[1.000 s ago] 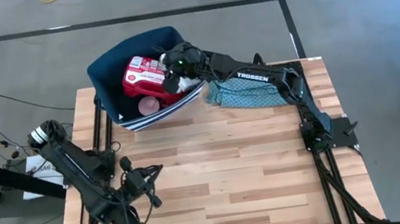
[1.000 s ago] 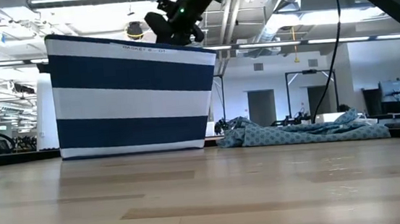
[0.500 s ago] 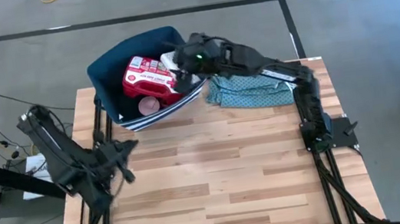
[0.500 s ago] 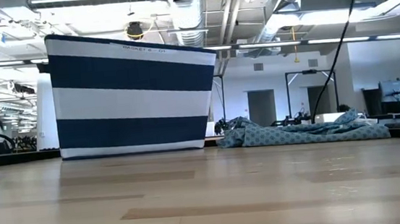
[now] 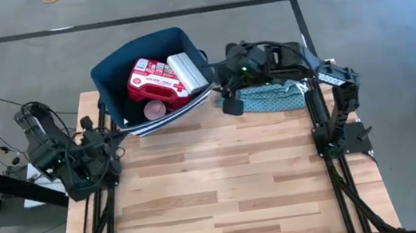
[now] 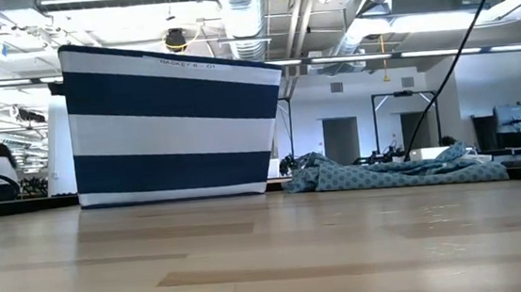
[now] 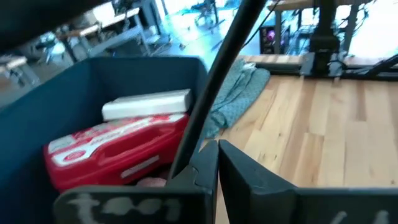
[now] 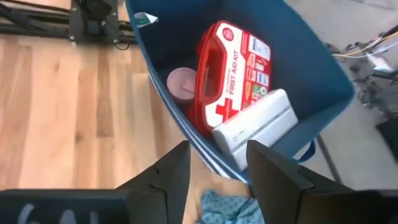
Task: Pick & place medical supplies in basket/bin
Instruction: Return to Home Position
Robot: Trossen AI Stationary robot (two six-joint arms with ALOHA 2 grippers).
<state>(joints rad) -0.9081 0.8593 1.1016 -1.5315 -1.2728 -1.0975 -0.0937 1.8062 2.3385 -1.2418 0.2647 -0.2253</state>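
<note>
Right gripper (image 8: 217,149): fingers apart, fairly wide, nothing between them. It hangs just right of the navy bin (image 5: 107,85), over the left end of the teal cloth (image 5: 270,97). Left gripper (image 7: 217,165): fingers pressed together, empty, arm folded at the left edge of the table (image 5: 233,185). In the bin: red first-aid kit (image 5: 150,77), pale flat box (image 5: 186,71) touching its right side, pink tub (image 5: 157,109) on the near side
</note>
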